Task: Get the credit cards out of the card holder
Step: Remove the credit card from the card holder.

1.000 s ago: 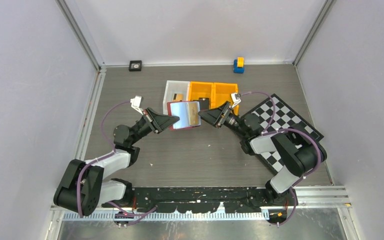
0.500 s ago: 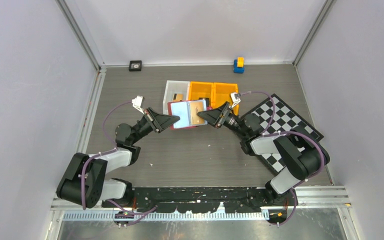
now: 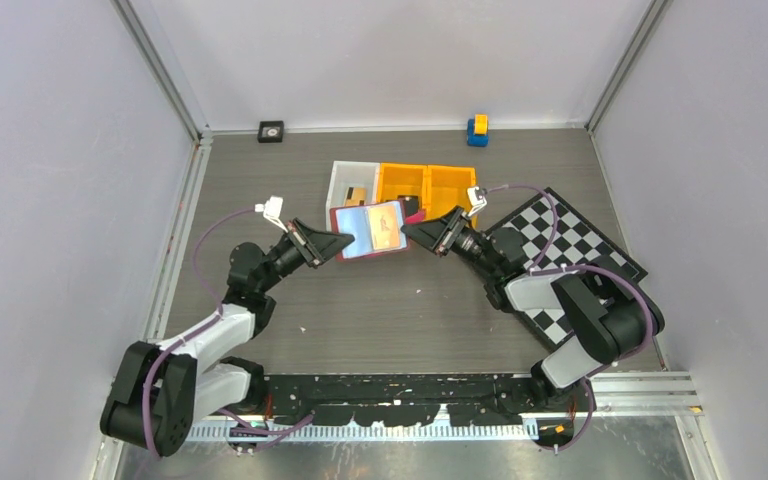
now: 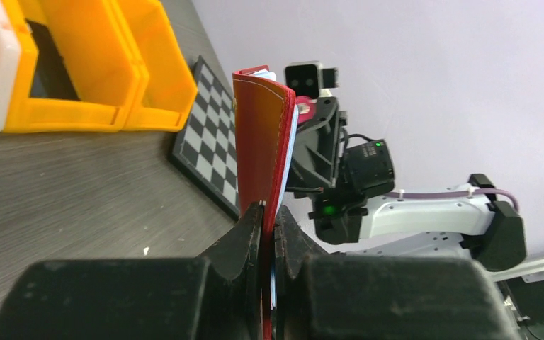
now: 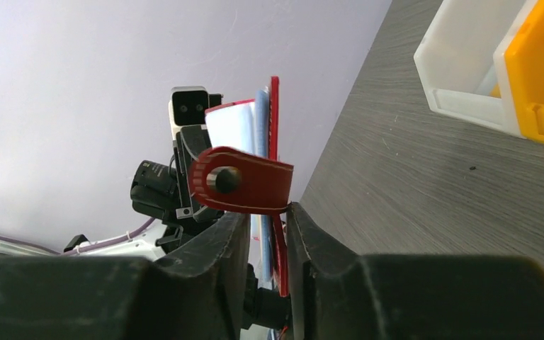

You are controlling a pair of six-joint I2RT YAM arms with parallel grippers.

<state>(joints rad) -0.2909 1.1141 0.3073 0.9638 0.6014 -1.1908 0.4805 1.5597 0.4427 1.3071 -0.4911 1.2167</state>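
The red card holder (image 3: pixel 358 228) hangs open above the table, its pale blue sleeves facing up. A tan credit card (image 3: pixel 388 229) shows inside a sleeve. My left gripper (image 3: pixel 345 243) is shut on the holder's left edge; in the left wrist view its fingers (image 4: pixel 251 227) pinch the red cover (image 4: pixel 258 134). My right gripper (image 3: pixel 407 229) is at the holder's right edge. In the right wrist view its jaws stand narrowly apart, straddling the cover and sleeves (image 5: pixel 275 142) just under the snap tab (image 5: pixel 241 180). A slim gap shows beside one finger.
Behind the holder stand a white bin (image 3: pixel 342 181) and two orange bins (image 3: pixel 425 183). A chequered board (image 3: pixel 560 250) lies under the right arm. A blue and yellow block (image 3: pixel 477 130) and a small black object (image 3: pixel 271 130) sit by the back wall.
My right gripper has stayed at the holder's right edge and its jaws have narrowed a lot. The left arm has tilted the holder slightly, still gripping it.
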